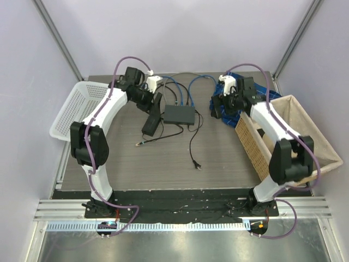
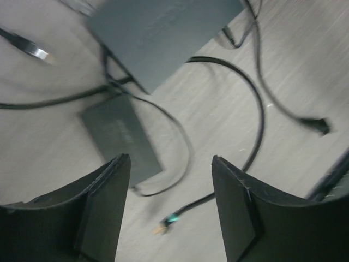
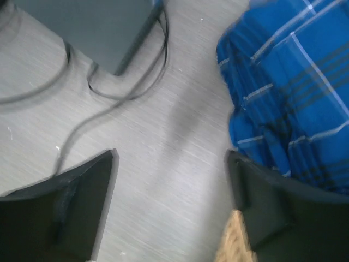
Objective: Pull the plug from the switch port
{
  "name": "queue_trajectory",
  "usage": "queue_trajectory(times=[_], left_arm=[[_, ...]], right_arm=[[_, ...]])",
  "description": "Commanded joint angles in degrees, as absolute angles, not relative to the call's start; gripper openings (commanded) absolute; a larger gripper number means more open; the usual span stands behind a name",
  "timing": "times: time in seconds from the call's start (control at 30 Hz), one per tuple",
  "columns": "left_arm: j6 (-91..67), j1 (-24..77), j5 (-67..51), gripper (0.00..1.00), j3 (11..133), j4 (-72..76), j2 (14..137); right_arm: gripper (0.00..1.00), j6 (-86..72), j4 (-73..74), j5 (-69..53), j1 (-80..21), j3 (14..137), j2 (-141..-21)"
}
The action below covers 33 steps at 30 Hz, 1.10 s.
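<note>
The flat dark grey switch lies mid-table. Two blue cables run into the row of ports on its far edge. The ports themselves are too small to make out. My left gripper hovers open and empty just left of the switch, above the black power brick. In the left wrist view the gripper is over a black cable end, with the switch and the brick ahead. My right gripper is open and empty right of the switch. In the right wrist view it sits between the switch corner and a blue cloth.
A blue plaid cloth lies under the right wrist. A wicker basket stands at the right, a white plastic basket at the left. Loose black cords with free plugs trail toward the near side.
</note>
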<state>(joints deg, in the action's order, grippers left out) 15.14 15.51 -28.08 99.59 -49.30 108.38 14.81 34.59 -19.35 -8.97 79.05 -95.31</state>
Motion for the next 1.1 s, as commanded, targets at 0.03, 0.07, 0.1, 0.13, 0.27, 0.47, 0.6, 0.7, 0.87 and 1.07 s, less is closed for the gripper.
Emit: queue_trajectory(times=[0.03, 0.07, 0.1, 0.13, 0.27, 0.47, 0.6, 0.7, 0.87, 1.07], left_arm=[[-7.97, 14.06, -28.67, 0.68, 95.64, -42.99, 108.73], [-10.09, 14.06, -22.91, 0.68, 95.02, -40.46, 108.46], [-13.24, 13.98, -19.55, 0.68, 94.57, -39.99, 108.02], [-17.80, 13.89, -16.99, 0.69, 94.57, -39.99, 107.93], [-17.15, 13.97, -17.14, 0.69, 91.68, -40.08, 106.53], [-9.61, 13.97, -16.26, 0.69, 84.74, -39.99, 106.35], [-7.04, 13.97, -12.22, 0.70, 80.52, -38.59, 104.68], [-5.54, 14.06, -15.81, 0.70, 78.67, -36.74, 102.75], [-5.10, 14.41, -16.87, 0.70, 79.01, -37.88, 104.15], [-4.83, 14.41, -17.49, 0.69, 81.73, -38.85, 105.47]], right_arm=[[1.00, 0.11, -11.65, -11.60, -11.94, 64.43, -83.75], [1.00, 0.09, -9.43, -13.25, -12.39, 68.34, -85.76], [1.00, 0.09, -5.49, -14.40, -12.83, 72.38, -92.65], [1.00, -1.48, -1.19, -17.02, -13.27, 76.95, -96.55], [1.00, -0.36, 14.14, -27.23, -13.97, 96.48, -113.36], [1.00, 2.12, 17.05, -25.40, -16.44, 103.53, -123.13], [1.00, 1.06, 15.21, -24.26, -16.79, 103.10, -125.15], [1.00, 0.53, 14.24, -23.91, -16.87, 102.92, -126.38], [1.00, 0.35, 12.22, -23.47, -17.84, 101.34, -128.05], [1.00, 0.79, 12.48, -24.17, -19.07, 98.71, -127.88]])
